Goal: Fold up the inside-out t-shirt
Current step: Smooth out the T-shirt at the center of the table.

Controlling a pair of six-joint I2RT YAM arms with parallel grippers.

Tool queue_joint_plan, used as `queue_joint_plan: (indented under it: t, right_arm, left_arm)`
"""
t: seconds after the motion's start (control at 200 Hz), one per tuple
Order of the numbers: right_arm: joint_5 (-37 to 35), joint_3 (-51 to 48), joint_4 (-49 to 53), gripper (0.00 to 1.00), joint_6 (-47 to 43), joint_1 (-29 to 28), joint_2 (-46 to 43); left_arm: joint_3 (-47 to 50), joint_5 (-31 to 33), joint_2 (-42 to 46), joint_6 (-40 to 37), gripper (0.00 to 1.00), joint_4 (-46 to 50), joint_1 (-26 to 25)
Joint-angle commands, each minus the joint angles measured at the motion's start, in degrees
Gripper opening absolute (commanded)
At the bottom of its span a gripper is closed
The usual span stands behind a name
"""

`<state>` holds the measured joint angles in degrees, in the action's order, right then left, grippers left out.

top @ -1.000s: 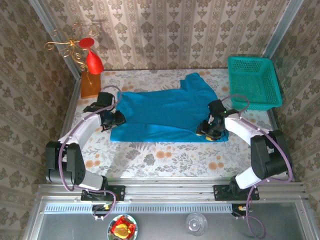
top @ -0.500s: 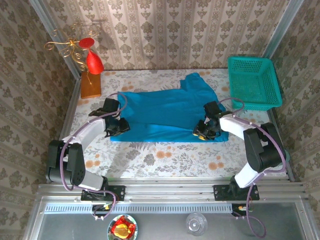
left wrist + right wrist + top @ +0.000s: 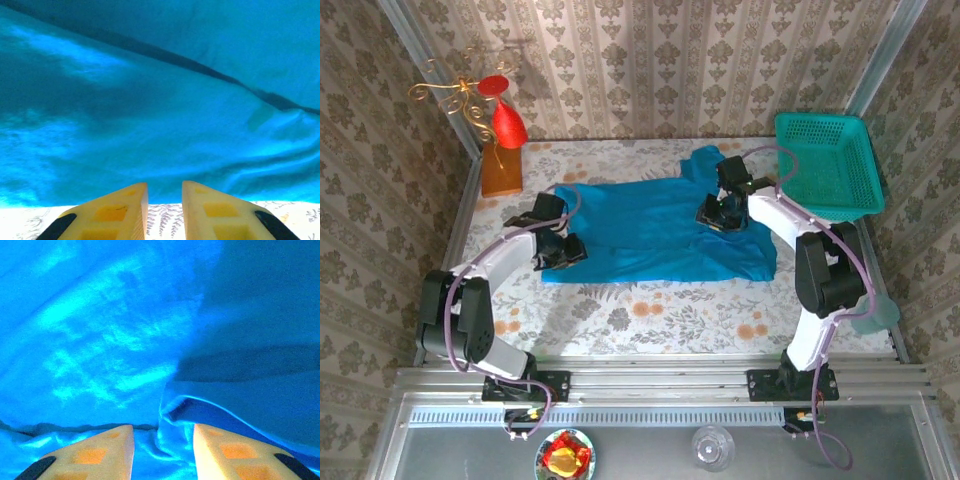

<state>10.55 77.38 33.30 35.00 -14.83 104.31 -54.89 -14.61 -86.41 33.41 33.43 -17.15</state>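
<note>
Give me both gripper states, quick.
Left gripper: slightly open, empty, over the t-shirt.
Right gripper: open, t-shirt fold between its jaws, grip unclear.

The right arm [image 3: 775,212] hides part of the t-shirt [image 3: 640,225], which overruns both wrist views.

**Left arm** [image 3: 495,258] and **right arm** [image 3: 788,214]: white tubular links joined by bulky black joint housings. Each arm is seated on a black mounting plate [image 3: 525,384] fixed to the aluminium rail [image 3: 660,381] at the near edge of the table [image 3: 620,316]. A thin purple cable [image 3: 561,187] runs in loose loops outside each arm, from base to wrist.

**Left gripper** [image 3: 164,192] and **right gripper** [image 3: 162,432]: two wedge-shaped yellow fingers [image 3: 117,215] apiece. Each finger face carries a shallow, darker square recess and a black strip at its outer lower corner.
</note>
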Motion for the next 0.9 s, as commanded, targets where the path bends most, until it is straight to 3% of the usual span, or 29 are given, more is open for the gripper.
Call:
queue_joint_plan:
  t: [0.0, 0.275, 0.365, 0.575, 0.89]
  right_arm:
    - [-4.3, -0.4, 7.1, 0.41, -3.4, 0.1, -2.1]
    - [-3.6, -10.0, 4.5, 0.49, -3.0, 2.7, -6.5]
    - [-2.6, -11.1, 3.6, 0.52, -3.0, 4.2, -6.2]
    - [-7.2, -13.3, 5.9, 0.59, -5.6, 7.5, -7.5]
    - [-6.4, -23.2, 4.3, 0.64, -5.8, 16.1, -9.5]
  left_arm:
    - [-2.3, -2.2, -2.0, -1.0, 0.25, 1.0, -1.4]
    - [-4.7, -1.9, -8.3, -2.0, 0.23, 0.0, -4.1]
    - [-5.3, 1.1, -10.0, -3.2, 0.21, 1.5, -4.0]
    - [-3.7, 6.1, -11.8, -5.1, 0.2, 3.9, -0.8]
    - [1.8, 5.9, -11.7, -7.0, 0.19, 3.6, 4.5]
